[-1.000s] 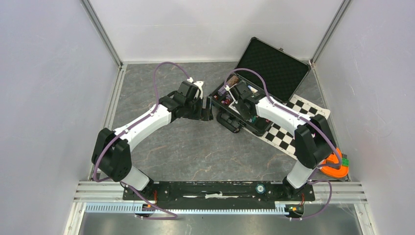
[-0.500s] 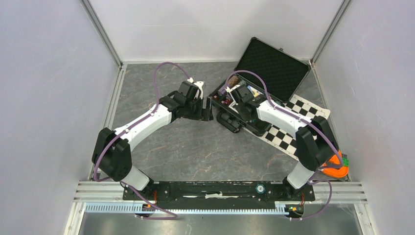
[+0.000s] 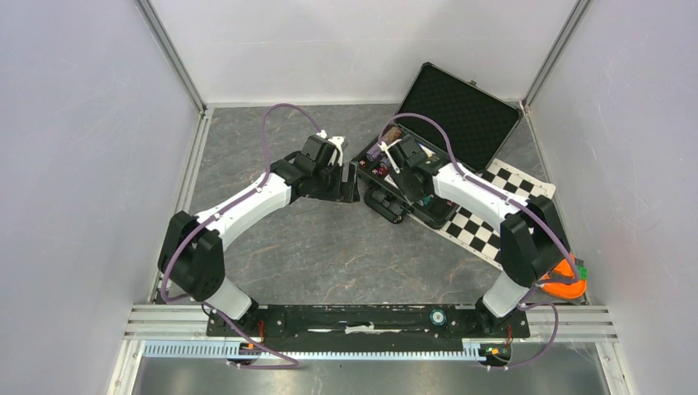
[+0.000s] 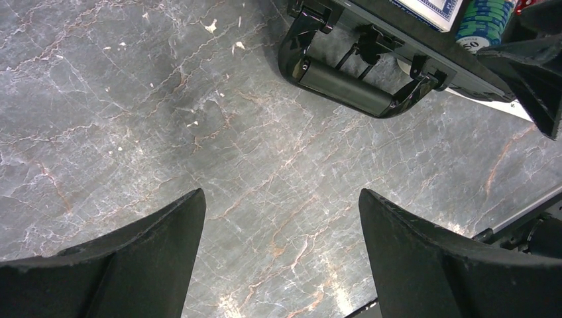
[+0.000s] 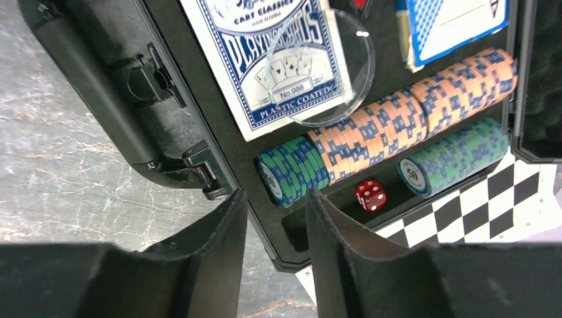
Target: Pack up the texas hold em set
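The left gripper is seen spread wide and empty over the table, near the handle of the open case. The right wrist view shows cards, chips and a die laid inside, beneath the right gripper, which is narrowly parted and empty.

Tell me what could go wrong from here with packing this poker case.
1. The clear disc lies loose on the card deck and overhangs the orange chips. It may slide or block the lid.
2. The red die sits loose beside the green chips, so it could roll or jam further chips.
3. The right claw, barely open, hangs over the case at its front rim. Lowering it might strike the rim.
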`<move>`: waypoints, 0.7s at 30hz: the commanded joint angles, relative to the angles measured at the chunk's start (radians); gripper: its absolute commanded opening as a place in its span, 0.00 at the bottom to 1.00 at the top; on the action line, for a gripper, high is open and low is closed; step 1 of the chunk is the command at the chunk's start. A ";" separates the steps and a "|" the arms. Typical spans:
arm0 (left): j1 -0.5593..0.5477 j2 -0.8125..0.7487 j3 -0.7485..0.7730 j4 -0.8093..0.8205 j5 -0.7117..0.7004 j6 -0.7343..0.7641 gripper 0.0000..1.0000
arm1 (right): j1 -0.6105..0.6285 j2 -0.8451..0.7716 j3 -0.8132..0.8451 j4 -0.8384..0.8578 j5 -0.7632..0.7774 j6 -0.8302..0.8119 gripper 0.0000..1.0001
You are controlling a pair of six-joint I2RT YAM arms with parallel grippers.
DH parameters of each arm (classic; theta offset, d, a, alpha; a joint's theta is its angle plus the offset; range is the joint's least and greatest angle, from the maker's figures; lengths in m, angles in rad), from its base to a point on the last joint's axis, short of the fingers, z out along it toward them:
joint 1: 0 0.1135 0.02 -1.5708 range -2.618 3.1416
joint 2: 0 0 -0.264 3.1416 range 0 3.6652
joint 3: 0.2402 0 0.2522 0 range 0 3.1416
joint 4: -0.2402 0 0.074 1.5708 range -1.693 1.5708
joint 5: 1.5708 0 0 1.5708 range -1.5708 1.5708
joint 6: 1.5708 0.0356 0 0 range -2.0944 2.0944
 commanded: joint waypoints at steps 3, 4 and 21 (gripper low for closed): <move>0.004 0.018 0.045 0.003 0.031 0.023 0.92 | -0.079 -0.063 0.106 -0.020 -0.084 0.034 0.51; 0.005 0.022 0.043 0.003 0.034 0.017 0.92 | -0.102 -0.067 0.107 -0.013 -0.111 0.049 0.56; 0.066 -0.020 -0.030 -0.100 0.002 0.016 1.00 | -0.703 -0.095 0.138 0.407 -0.395 0.445 0.98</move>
